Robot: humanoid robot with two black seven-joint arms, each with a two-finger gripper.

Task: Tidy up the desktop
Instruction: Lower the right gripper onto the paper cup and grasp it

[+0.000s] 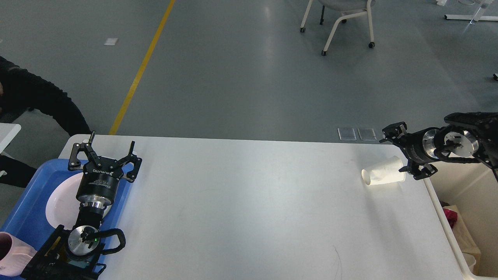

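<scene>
Head view: the white counter point(249, 202) fills the lower frame, running from the blue tray point(27, 210) at its left end to the cream bin point(467, 194) at its right end. The tray holds a white plate point(60, 202), with a pink cup point(9, 258) at its near corner. The left tool point(105, 151) hangs over the tray's far edge, fingers spread wide and holding nothing. The right tool point(402, 151) reaches in low from the right, fingers spread, just beside the mouth of a paper cup point(383, 176); whether they touch is unclear. That cup lies on its side near the counter's right edge, mouth facing right.
</scene>
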